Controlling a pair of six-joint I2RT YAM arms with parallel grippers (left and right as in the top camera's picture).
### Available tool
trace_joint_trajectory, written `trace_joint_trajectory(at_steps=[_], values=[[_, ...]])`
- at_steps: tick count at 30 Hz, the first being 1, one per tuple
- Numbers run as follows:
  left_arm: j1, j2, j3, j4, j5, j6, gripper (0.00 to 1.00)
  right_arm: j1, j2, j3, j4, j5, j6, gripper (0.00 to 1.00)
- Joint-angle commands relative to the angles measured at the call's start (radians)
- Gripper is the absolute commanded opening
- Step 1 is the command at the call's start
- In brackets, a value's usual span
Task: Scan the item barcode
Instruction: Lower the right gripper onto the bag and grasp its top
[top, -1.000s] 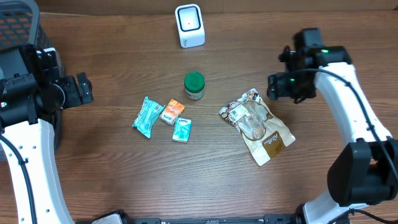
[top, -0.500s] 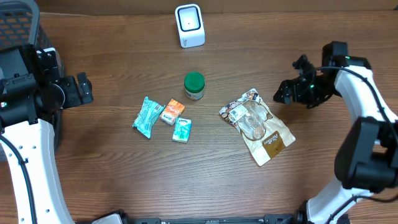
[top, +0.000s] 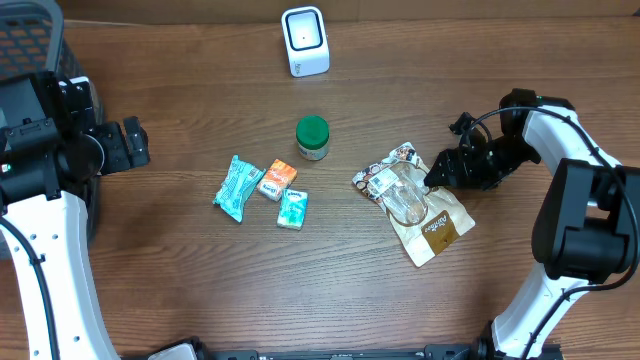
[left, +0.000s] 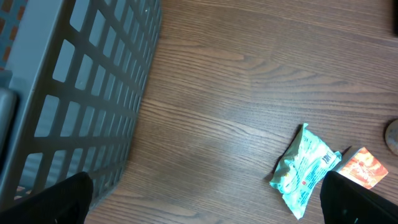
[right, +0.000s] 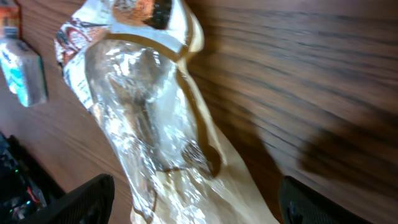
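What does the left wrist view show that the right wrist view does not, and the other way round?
Only the left wrist view: the basket along its left side and a teal packet. Only the right wrist view: the snack bag with a clear window, and a small teal pack at the left edge. Both: the wooden table, and each view's own gripper, the left gripper and the right gripper, open and holding nothing.

Printing on brown pouch (top: 425, 205), small packets (top: 238, 187), none legible
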Motion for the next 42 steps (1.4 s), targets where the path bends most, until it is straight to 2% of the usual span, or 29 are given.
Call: trace_joint_trajectory(at_steps=[1,8,14,19,24,28,33,36,42], values=[[-0.002,0.003,0.006,0.003,0.008,0.011,1.00,0.018,0.018,-0.056,0.006,-0.075,-0.040,0.86],[-0.002,0.003,0.006,0.003,0.008,0.011,1.00,0.051,0.018,-0.179,0.044,-0.143,-0.040,0.85],[-0.002,0.003,0.006,0.003,0.008,0.011,1.00,0.051,0.018,-0.198,0.108,-0.199,-0.039,0.81],[-0.002,0.003,0.006,0.003,0.008,0.011,1.00,0.053,0.018,-0.228,0.226,-0.208,0.078,0.75],[-0.002,0.003,0.006,0.003,0.008,0.011,1.00,0.074,0.019,-0.324,0.411,-0.208,0.199,0.63],[-0.002,0.003,0.006,0.003,0.008,0.011,1.00,0.105,0.019,-0.387,0.509,-0.208,0.228,0.60],[-0.002,0.003,0.006,0.004,0.008,0.011,1.00,0.154,0.019,-0.400,0.534,-0.210,0.228,0.60],[-0.002,0.003,0.006,0.003,0.008,0.011,1.00,0.171,0.019,-0.399,0.541,-0.259,0.228,0.59],[-0.002,0.003,0.006,0.003,0.008,0.011,1.00,0.161,0.018,-0.389,0.569,-0.496,0.232,0.45]])
